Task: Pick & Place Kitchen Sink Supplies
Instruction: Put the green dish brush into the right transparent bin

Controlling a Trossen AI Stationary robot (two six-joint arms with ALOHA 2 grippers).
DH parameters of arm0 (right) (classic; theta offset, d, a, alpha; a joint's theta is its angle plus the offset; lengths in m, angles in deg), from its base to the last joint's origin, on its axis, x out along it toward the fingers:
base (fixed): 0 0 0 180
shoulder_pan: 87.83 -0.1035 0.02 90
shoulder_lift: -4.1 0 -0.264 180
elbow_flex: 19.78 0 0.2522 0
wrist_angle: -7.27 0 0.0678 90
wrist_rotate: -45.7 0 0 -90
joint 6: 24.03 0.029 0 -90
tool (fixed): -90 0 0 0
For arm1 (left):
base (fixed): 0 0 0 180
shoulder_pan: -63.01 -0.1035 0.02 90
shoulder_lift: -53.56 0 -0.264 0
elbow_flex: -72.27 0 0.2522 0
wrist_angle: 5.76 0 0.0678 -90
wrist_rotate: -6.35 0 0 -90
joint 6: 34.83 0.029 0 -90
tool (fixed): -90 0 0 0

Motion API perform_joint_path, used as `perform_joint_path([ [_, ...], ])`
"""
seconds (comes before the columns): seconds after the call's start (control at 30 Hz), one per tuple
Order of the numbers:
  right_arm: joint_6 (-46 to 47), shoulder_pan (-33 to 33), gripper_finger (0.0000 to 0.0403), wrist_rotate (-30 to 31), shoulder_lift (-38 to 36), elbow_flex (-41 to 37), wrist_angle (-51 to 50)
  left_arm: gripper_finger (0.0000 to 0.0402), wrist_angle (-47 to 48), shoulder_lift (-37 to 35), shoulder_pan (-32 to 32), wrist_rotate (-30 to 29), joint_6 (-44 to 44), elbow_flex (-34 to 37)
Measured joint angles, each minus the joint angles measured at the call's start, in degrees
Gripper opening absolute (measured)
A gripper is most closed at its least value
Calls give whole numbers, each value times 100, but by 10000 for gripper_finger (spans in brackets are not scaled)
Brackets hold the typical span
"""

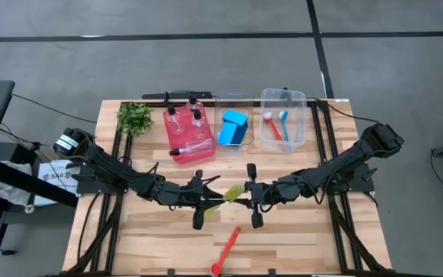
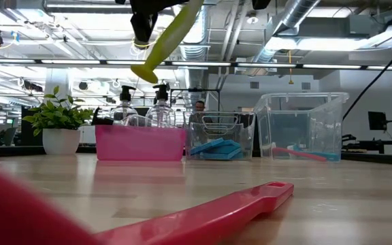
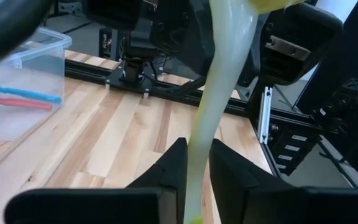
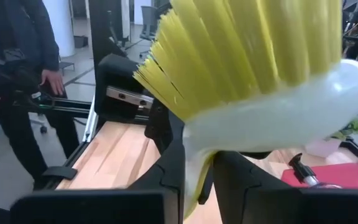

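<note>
Yellow-green brush is held off the desk above its middle, long axis along the desk's width, bristle head toward the right arm and tilted toward the far edge. Left gripper is closed on the handle end; right gripper is closed on the handle just below the head. Red brush lies flat near the front edge, long axis diagonal.

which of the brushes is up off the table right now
The yellow-green brush: it hangs in the air at mid-table, gripped by both the left claw and the right claw. The red brush lies on the wood; two more sit in the clear bin.
</note>
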Motion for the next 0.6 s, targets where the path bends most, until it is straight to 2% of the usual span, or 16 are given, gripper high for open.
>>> perform_joint_path([
  [0.37,-60,-7,44,3,2,0,-18,100,-13,0,-2,16,-84,-2],
  [0.6,-56,-5,44,32,-83,0,-29,132,56,-142,3,35,374,0],
])
